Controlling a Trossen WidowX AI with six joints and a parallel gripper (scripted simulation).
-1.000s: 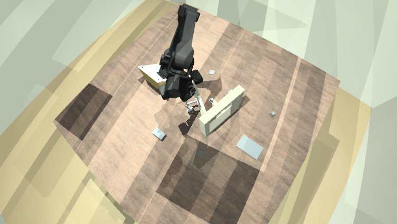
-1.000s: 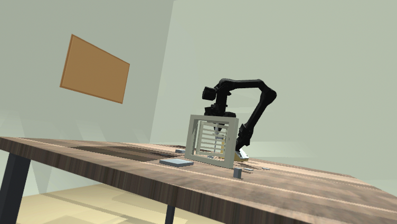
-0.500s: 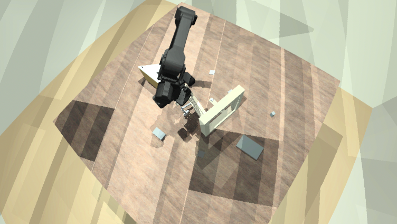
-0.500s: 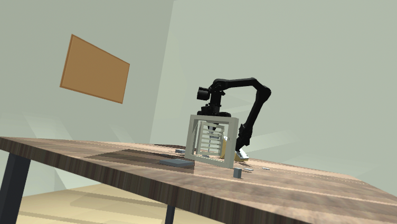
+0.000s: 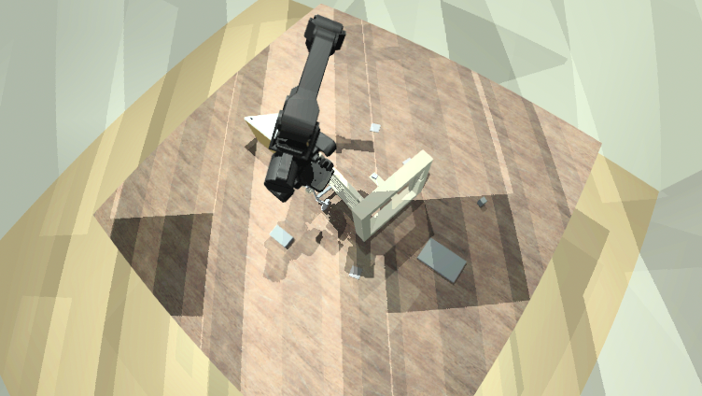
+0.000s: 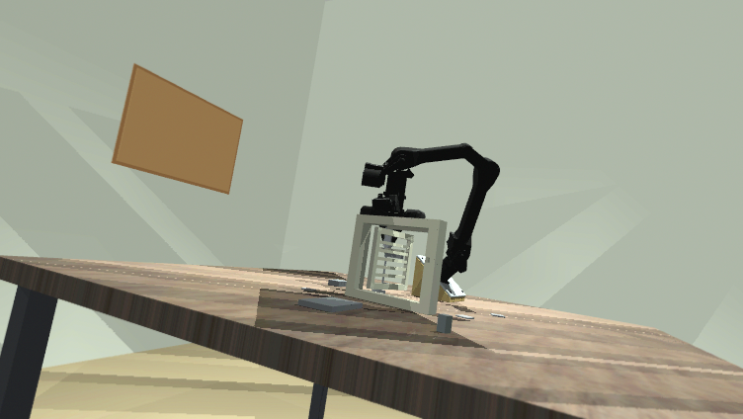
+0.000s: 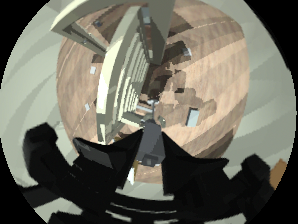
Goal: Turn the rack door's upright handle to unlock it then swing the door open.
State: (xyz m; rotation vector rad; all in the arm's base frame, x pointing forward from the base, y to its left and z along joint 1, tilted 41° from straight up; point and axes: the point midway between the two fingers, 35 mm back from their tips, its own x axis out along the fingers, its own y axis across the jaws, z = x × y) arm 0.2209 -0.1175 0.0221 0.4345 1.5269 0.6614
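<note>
The cream rack frame (image 5: 388,190) (image 6: 432,276) (image 7: 161,30) stands upright on the table. Its slatted door (image 5: 346,190) (image 6: 374,262) (image 7: 104,92) stands swung out from it, roughly square to the frame; the exact angle is hard to tell. My gripper (image 7: 151,136) is shut on the grey handle (image 7: 150,145) near the door's free edge. The handle's turn cannot be read clearly. In the top view the wrist hides the fingers and most of the handle. In the exterior view the gripper shows only partly, through the frame.
A white-topped wedge block (image 5: 262,128) lies beneath the arm. A pale block (image 5: 281,236) (image 7: 192,116) lies off the door's open side. A grey plate (image 5: 442,260) (image 6: 330,303) and a small cube (image 5: 482,201) (image 6: 444,323) lie beyond the frame. Small chips (image 5: 374,127) (image 5: 355,272) lie around.
</note>
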